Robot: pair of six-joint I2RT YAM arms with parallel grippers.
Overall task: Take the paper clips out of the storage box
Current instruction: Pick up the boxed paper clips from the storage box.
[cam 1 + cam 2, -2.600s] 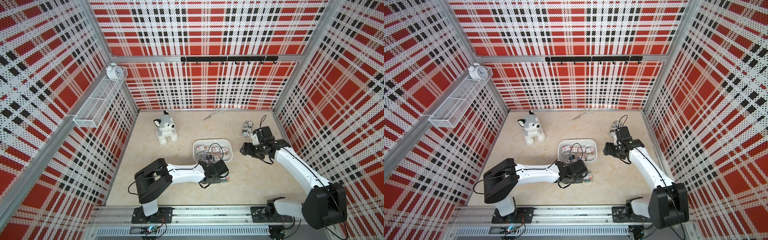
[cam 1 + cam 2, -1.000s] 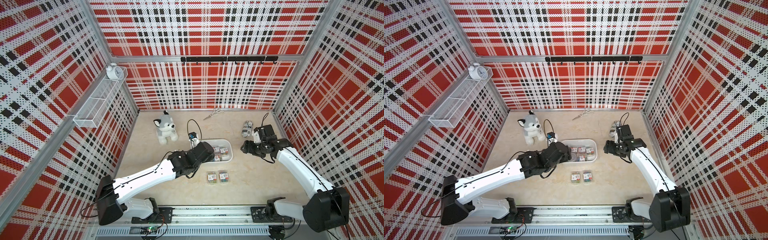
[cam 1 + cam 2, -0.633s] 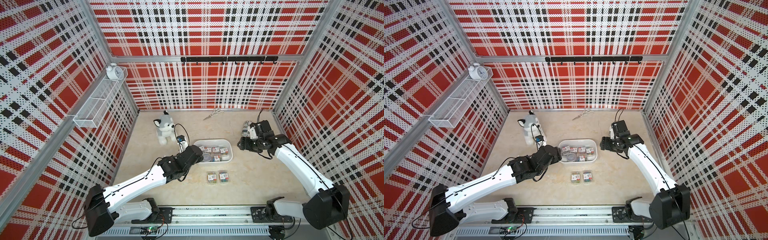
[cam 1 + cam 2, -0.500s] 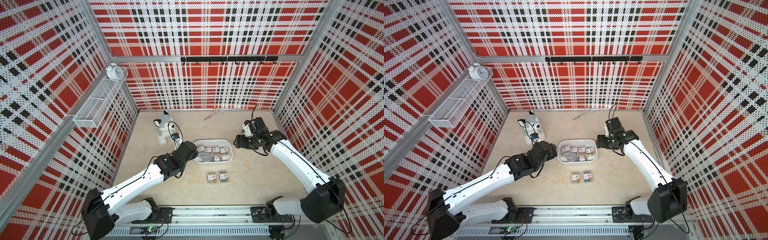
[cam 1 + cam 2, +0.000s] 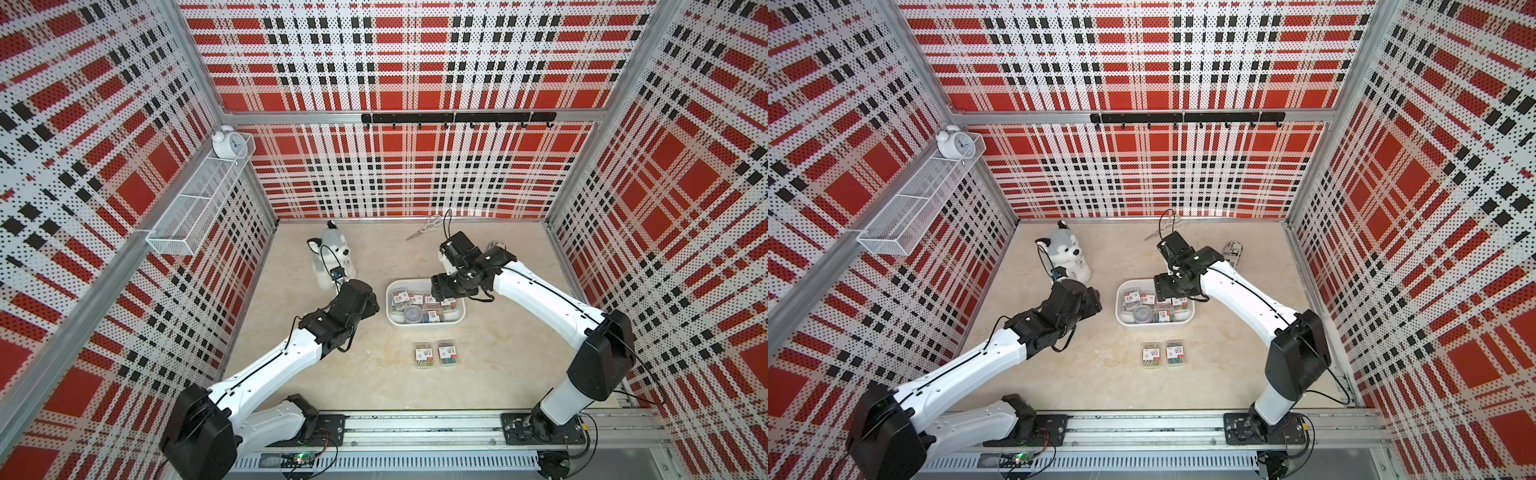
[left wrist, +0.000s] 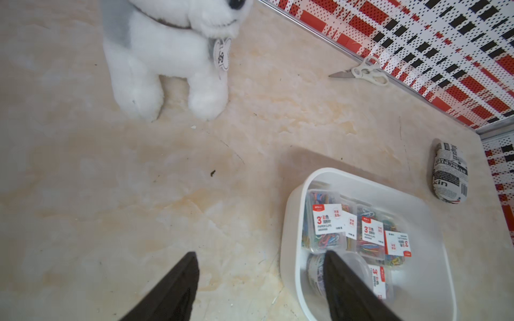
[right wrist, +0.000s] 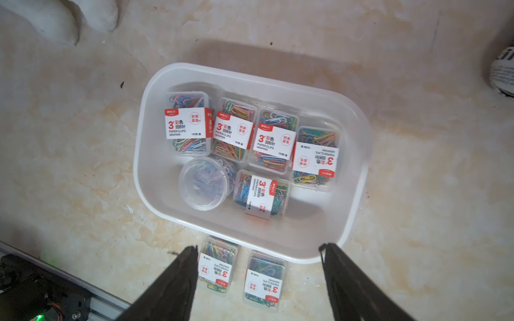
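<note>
White storage box (image 7: 311,222), paper clips (image 7: 186,125) inside

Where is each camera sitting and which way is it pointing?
Top views: high over the front rail, looking down at the whole table; left arm and right arm both show.
Left wrist: beside the storage box, facing the plush dog; the left gripper shows, open.
Right wrist: above the storage box, looking down into it; the right gripper shows, open.
Shared: every view holds the storage box; both wrist views catch the printed cylinder.

White storage box (image 7: 311,219), multicoloured paper clips (image 7: 274,141), red-plaid walls (image 5: 395,166)
</note>
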